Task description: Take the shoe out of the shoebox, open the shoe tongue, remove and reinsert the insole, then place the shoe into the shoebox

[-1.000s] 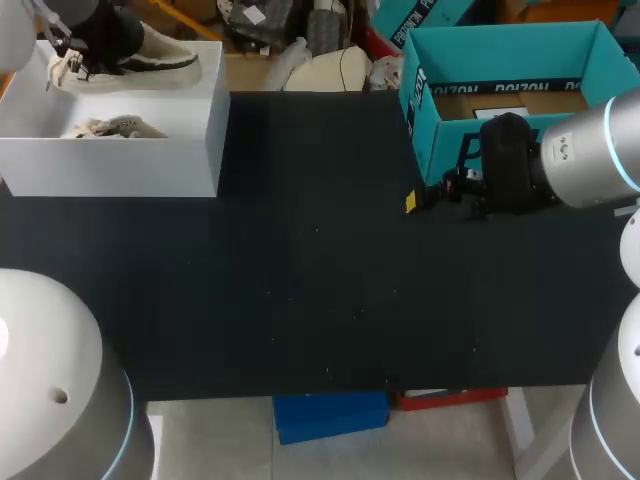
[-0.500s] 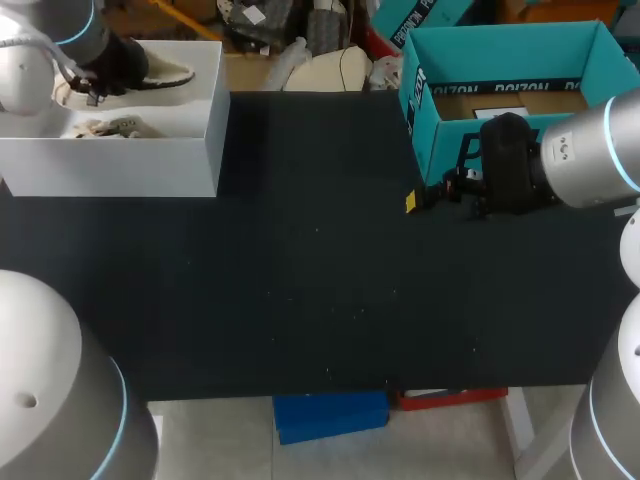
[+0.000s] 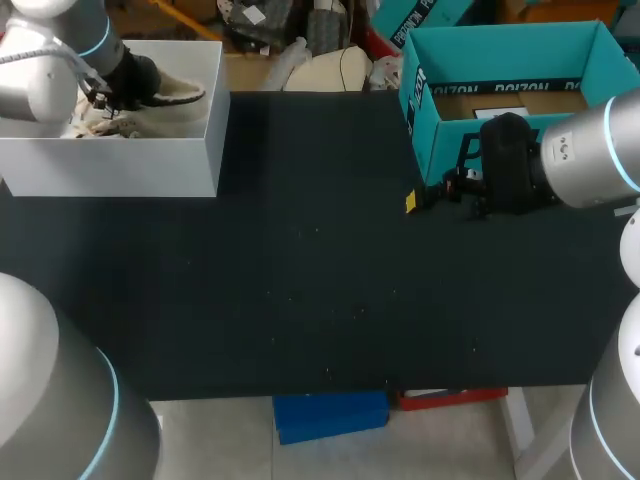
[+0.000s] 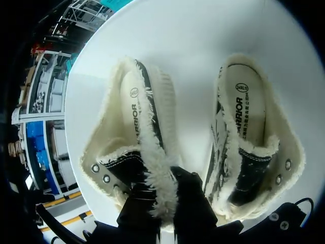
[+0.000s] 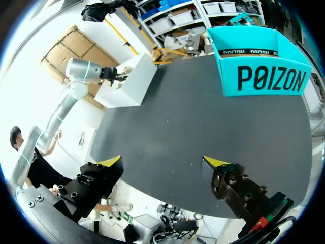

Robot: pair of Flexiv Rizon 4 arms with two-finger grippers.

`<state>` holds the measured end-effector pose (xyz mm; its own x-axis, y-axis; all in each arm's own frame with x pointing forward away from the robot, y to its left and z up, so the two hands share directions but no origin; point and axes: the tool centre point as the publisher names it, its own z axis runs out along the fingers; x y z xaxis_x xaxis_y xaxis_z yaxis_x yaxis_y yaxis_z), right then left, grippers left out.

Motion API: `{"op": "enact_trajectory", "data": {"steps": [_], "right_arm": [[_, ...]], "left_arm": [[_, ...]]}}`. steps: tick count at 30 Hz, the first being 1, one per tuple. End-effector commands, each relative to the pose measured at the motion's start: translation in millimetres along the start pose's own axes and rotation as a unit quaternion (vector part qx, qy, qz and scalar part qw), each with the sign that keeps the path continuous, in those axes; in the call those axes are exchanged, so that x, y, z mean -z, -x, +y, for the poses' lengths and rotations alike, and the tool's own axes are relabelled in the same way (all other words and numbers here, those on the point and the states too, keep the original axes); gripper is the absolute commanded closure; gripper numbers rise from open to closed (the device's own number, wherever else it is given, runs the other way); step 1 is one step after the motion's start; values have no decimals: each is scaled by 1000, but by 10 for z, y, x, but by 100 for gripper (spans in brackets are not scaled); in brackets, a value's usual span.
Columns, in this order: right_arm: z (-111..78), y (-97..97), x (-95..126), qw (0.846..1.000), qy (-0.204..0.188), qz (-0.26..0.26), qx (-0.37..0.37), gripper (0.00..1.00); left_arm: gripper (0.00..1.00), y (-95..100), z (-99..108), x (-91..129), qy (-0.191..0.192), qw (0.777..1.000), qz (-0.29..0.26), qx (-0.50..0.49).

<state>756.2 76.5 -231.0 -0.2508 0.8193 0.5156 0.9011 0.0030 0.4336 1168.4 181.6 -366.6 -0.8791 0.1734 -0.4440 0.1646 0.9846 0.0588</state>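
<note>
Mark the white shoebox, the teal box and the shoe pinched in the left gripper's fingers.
white shoebox [image 3: 120, 165], head view, on its front wall.
teal box [image 5: 264, 76], right wrist view, on its printed front wall.
shoe [image 4: 132, 122], left wrist view, on its insole inside the fleecy collar.

I see bold black lettering on the teal box [image 5: 264, 76] wall, and small print on both insoles [image 4: 245, 109].

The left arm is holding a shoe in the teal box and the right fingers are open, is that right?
Not the teal box: the head view shows the left arm holding the shoe in the white box. The right fingers are open.
</note>
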Motion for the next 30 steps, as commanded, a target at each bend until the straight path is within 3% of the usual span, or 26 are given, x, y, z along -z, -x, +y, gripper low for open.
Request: {"op": "enact_trajectory", "data": {"steps": [1, 2, 3, 4, 6, 7, 8, 9, 14, 15, 17, 19, 22, 26, 30], "right_arm": [[4, -3, -5, 1000, -1, 0, 0, 0], [4, -3, -5, 1000, -1, 0, 0, 0], [4, -3, -5, 1000, -1, 0, 0, 0], [4, -3, -5, 1000, -1, 0, 0, 0], [4, -3, -5, 1000, -1, 0, 0, 0], [4, -3, -5, 1000, -1, 0, 0, 0], [4, -3, -5, 1000, -1, 0, 0, 0], [4, -3, -5, 1000, -1, 0, 0, 0], [4, -3, -5, 1000, -1, 0, 0, 0], [4, -3, -5, 1000, -1, 0, 0, 0], [4, -3, -5, 1000, -1, 0, 0, 0], [4, -3, -5, 1000, -1, 0, 0, 0], [4, -3, -5, 1000, -1, 0, 0, 0], [4, -3, -5, 1000, -1, 0, 0, 0], [4, -3, -5, 1000, -1, 0, 0, 0]], "left_arm": [[100, 9, -34, -179, 1, 1000, 2, -5], [90, -7, -44, -199, 1, 1000, 5, -7], [66, -10, -47, -202, 1, 1000, 5, -7], [56, -17, -57, -194, 1, 1000, 5, -7], [51, -17, -74, -158, 0, 1000, 5, -7], [27, -6, -85, -105, -3, 1000, 4, -4], [14, 3, -94, -68, -4, 1000, 4, -4], [7, 11, -105, -5, -10, 1000, 9, 0], [12, 48, -197, 552, -32, 999, 23, 15], [19, 57, -221, 663, -42, 999, 25, 18], [22, 52, -293, 900, -78, 996, 37, 37], [19, 19, -372, 1111, -97, 993, 49, 50], [0, -71, -523, 1462, -104, 991, 56, 67], [0, -226, -751, 1917, -133, 983, 69, 104], [0, -495, -1107, 2262, -163, 972, 96, 136]]}}
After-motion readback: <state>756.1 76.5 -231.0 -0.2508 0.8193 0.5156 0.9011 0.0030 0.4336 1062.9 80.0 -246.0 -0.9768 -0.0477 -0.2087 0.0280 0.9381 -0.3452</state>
